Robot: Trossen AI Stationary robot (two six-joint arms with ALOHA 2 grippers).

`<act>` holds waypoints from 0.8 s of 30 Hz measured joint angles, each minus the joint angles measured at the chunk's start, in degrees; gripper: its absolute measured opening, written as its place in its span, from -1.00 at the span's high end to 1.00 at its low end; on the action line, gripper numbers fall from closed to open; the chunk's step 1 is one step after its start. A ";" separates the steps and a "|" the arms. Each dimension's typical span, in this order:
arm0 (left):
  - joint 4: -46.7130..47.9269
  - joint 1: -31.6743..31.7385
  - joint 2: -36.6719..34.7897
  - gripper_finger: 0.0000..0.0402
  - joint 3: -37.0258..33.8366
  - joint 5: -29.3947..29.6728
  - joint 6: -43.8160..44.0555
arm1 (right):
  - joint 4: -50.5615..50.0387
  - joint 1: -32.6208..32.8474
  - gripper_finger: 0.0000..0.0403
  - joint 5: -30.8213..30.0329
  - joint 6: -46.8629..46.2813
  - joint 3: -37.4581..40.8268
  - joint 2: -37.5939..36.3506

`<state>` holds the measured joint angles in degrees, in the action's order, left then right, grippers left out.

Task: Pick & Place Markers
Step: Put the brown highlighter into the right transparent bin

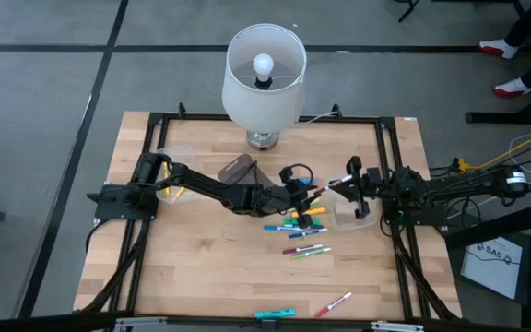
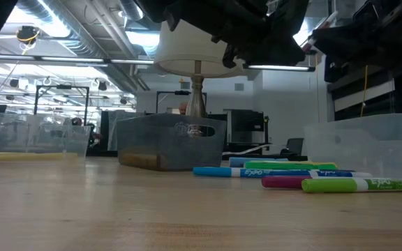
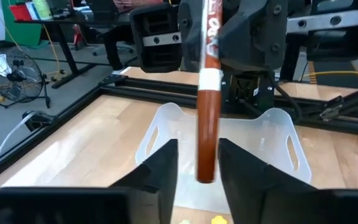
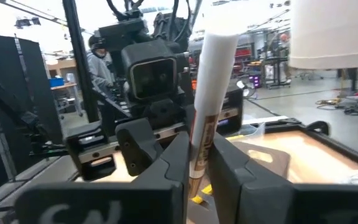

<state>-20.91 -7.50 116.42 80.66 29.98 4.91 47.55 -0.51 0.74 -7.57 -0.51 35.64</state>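
Observation:
A red-brown marker with a white band (image 1: 326,187) hangs in the air between my two grippers, above a clear bin (image 1: 353,217). My right gripper (image 1: 344,184) (image 4: 199,140) is shut on it. My left gripper (image 1: 310,192) (image 3: 197,144) is open, its fingers on either side of the marker's red cap end (image 3: 207,162), with a gap showing on one side. Several more markers (image 1: 300,231) (image 2: 306,174) lie flat on the table below the grippers. My right gripper pinches the marker between its two fingers at the printed part of the barrel (image 4: 199,155), coming level from the table's right. The marker is lifted clear of the table, its white end (image 4: 219,37) rising past the fingers and its capped end toward my left gripper.
A lamp (image 1: 264,74) stands at the far edge, with a dark grey bin (image 1: 238,171) (image 2: 169,139) in front of it. A second clear bin (image 1: 173,175) on the left holds a yellow marker. Two stray markers (image 1: 275,314) (image 1: 335,304) lie at the near edge.

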 joint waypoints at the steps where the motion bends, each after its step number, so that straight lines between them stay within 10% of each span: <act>1: 0.18 0.00 0.00 0.37 0.00 -0.04 0.00 | -0.03 0.00 0.79 0.23 -0.51 0.00 0.00; 14: 12.02 -3.61 -7.77 -0.01 -0.04 -1.82 -5.10 | -5.37 0.09 0.79 -3.16 -2.95 -1.12 0.00; 24: 27.19 -10.13 -13.84 0.01 0.02 3.30 -5.27 | -36.60 3.08 0.79 -8.71 -3.25 -18.11 1.55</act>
<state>6.27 -17.63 102.59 80.68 33.27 -0.36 10.95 2.56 -7.97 -10.82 -18.62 37.19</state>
